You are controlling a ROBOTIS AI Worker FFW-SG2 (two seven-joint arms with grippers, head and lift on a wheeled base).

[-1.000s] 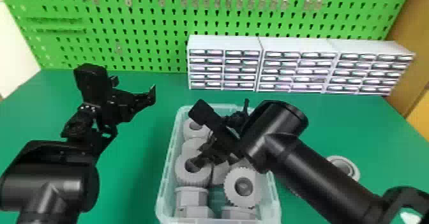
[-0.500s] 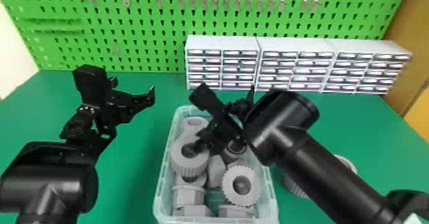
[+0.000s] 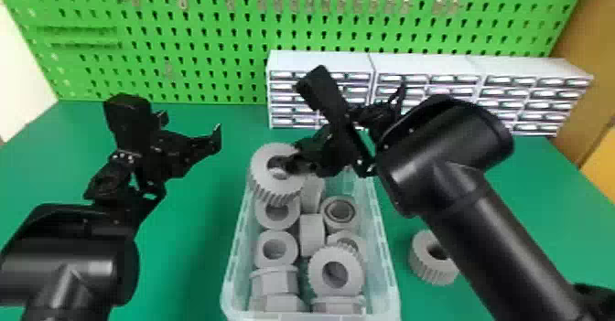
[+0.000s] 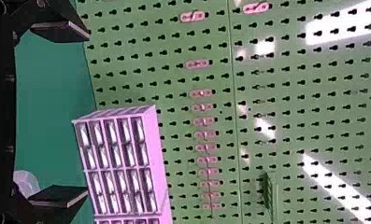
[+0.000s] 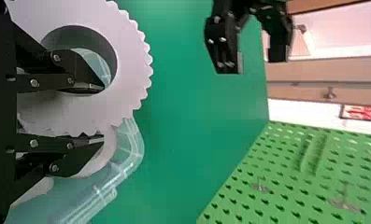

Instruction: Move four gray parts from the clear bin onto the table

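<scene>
My right gripper (image 3: 291, 163) is over the far left corner of the clear bin (image 3: 385, 263), shut on a toothed gray part (image 3: 270, 183). In the right wrist view, my right gripper (image 5: 93, 114) has one finger through the hole of that gray part (image 5: 129, 65) and the other outside its toothed rim. Several gray parts (image 3: 336, 270) lie in the bin, rings and blocks among them. One toothed gray part (image 3: 425, 260) rests on the table right of the bin, partly behind the right arm. Left of the bin, my left gripper (image 3: 190, 128) stands open; the left wrist view shows the gripper (image 4: 73, 114) with nothing between its fingers.
White drawer cabinets (image 3: 320, 61) line the back of the green table (image 3: 192, 233), in front of a green pegboard (image 3: 219, 32). The right forearm crosses above the table to the right of the bin.
The right gripper has risen and moved toward the bin's far end, lifting the toothed gray part from among the others. The left arm has kept its place.
</scene>
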